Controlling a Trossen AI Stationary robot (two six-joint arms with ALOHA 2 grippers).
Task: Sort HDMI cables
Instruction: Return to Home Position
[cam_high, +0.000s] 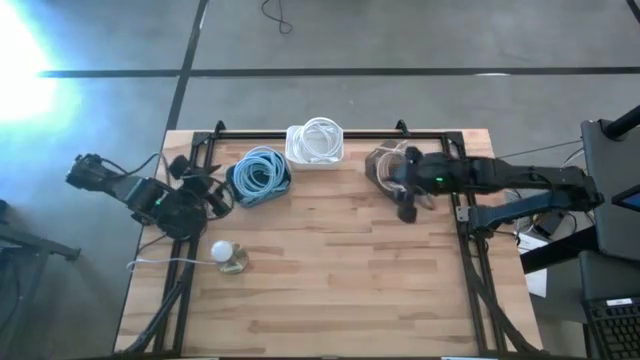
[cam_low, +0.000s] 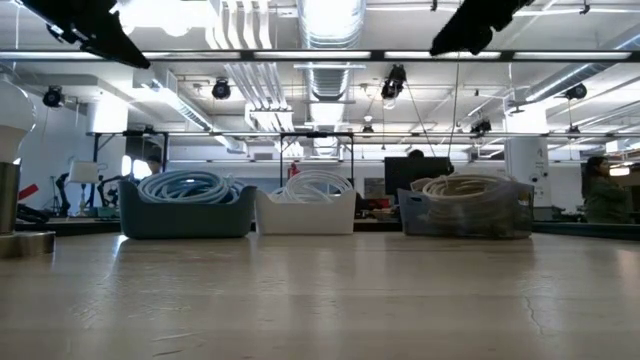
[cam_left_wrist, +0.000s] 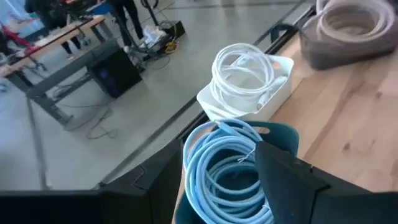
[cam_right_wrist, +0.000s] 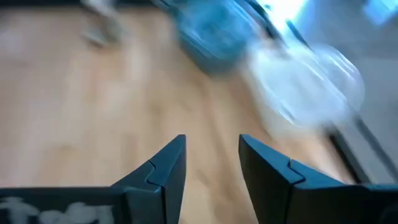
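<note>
Coils of thin glossy cable, round loops, binned mid-frame: blue coils (cam_low: 185, 185) in teal tub (cam_low: 185, 218), white coils (cam_low: 320, 185) in white tray (cam_low: 305, 218), tan coils (cam_low: 460, 185) in smoky bin (cam_low: 465, 218); left gripper (cam_left_wrist: 219, 148) & right gripper (cam_right_wrist: 211, 140) fingers apart, empty

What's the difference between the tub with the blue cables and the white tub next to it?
The blue tub is dark teal-blue, while the white tub is plain white. The blue tub holds light blue cables, and the white tub holds white cables. Seen from above, the blue tub sits left of the white tub and a little nearer the middle of the table. Both hold round coils of one colour, heaped above the rim.
</note>
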